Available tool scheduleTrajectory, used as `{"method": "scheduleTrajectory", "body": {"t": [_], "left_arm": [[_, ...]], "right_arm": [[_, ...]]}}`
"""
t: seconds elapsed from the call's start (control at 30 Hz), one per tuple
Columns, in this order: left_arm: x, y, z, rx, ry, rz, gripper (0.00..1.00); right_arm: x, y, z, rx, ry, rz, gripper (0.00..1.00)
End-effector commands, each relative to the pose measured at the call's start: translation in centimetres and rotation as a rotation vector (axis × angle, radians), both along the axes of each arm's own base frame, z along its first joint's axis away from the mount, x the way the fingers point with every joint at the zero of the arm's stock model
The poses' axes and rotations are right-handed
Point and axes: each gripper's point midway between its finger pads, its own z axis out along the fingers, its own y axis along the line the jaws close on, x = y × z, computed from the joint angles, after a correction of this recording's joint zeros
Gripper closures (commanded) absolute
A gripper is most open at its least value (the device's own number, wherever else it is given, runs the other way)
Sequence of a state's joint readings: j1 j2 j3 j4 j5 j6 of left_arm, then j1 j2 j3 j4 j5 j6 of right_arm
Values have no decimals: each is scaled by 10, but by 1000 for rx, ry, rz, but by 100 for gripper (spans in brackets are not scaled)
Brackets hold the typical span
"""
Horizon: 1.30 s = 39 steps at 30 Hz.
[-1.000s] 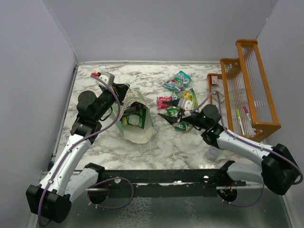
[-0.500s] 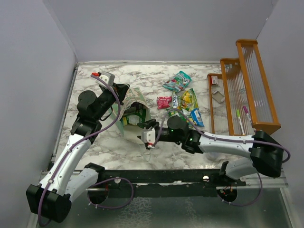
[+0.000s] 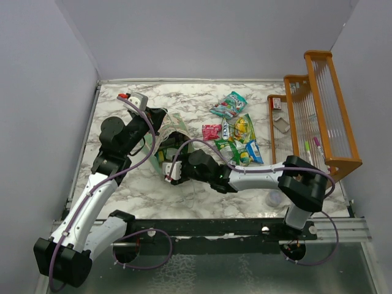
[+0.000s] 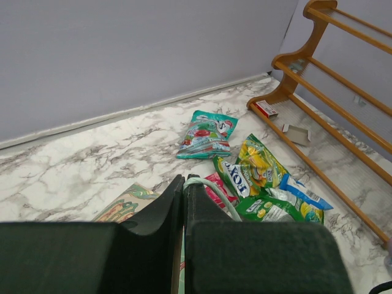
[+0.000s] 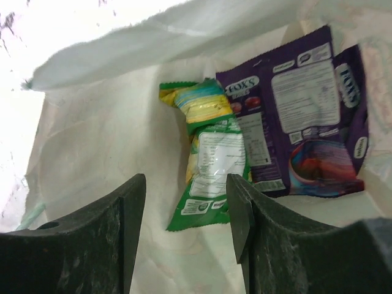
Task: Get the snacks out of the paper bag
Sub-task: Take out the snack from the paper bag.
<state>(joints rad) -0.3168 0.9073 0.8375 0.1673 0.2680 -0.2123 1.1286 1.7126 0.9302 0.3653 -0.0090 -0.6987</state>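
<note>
Mint-green paper bag (image 3: 182, 130) lying on a marble table (image 3: 138, 191), left claw (image 4: 184, 184) clenched on its white string handle (image 4: 212, 190), right claw (image 5: 184, 184) spread open inside the bag's mouth, green-yellow packet (image 5: 211, 153) and purple packet (image 5: 306, 116) inside, other packets (image 3: 242, 131) loose on the table nearby.

The surface (image 3: 245, 92) is that white-grey marble look, smooth with a soft sheen. The paper bag (image 5: 92, 141) is plain matt white paper inside, a bit creased. The snacks (image 3: 242, 131) are all glossy, crinkly plastic film: purple packet (image 5: 306, 116), green-yellow packet (image 5: 211, 153), teal packet (image 4: 207, 133). The rack (image 3: 318, 55) is orange wood and looks varnished. The jaws on the right gripper (image 5: 185, 202) are matt black plastic, faintly grainy.
</note>
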Motion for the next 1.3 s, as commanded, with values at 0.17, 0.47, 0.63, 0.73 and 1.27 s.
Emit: {"method": "scheduleTrajectory", "body": {"t": [0.17, 0.47, 0.63, 0.73, 1.27], "left_arm": [[-3, 1, 18, -16, -47, 9, 100], [-3, 1, 18, -16, -48, 8, 100], [-3, 1, 18, -15, -48, 7, 100], [-3, 2, 19, -15, -49, 9, 100], [-2, 0, 18, -12, -45, 4, 100]], "right_arm": [[22, 7, -12, 13, -4, -119, 39], [42, 5, -27, 18, -27, -215, 34], [57, 8, -32, 18, -37, -263, 38], [66, 10, -32, 21, -42, -283, 44], [64, 12, -10, 62, -14, -219, 98]]}}
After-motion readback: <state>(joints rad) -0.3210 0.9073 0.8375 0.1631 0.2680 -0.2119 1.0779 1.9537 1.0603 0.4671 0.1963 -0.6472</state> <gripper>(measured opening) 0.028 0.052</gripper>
